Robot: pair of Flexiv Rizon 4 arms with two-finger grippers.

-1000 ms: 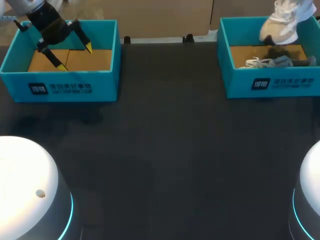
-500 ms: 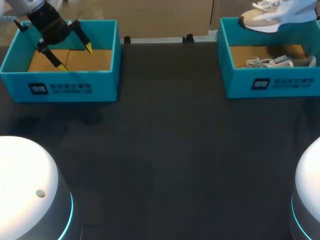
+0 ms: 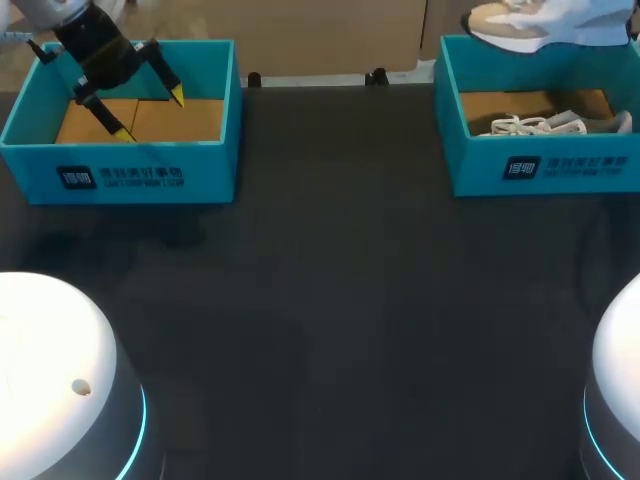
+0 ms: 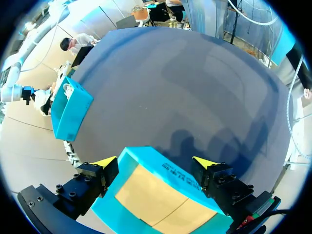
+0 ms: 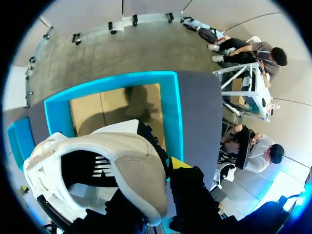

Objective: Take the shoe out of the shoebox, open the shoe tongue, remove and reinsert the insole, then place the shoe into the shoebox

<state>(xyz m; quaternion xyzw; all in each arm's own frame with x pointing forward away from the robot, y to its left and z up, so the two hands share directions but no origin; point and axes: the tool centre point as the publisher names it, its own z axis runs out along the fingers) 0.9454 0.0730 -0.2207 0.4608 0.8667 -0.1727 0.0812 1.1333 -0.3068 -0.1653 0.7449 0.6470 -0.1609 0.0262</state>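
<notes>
Over the last second the beige-and-white sneaker (image 3: 508,22) had swung from toe-down to nearly level. It had also drifted left, ending above the back wall of the right teal open shoebox (image 3: 545,168), near its left corner. The right fingers (image 5: 191,197) were closed on the sneaker. The left fingers (image 4: 217,178) stayed spread wide over the left teal shoebox (image 3: 120,172). Between the boxes the dark worktop (image 3: 330,300) lay open.
</notes>
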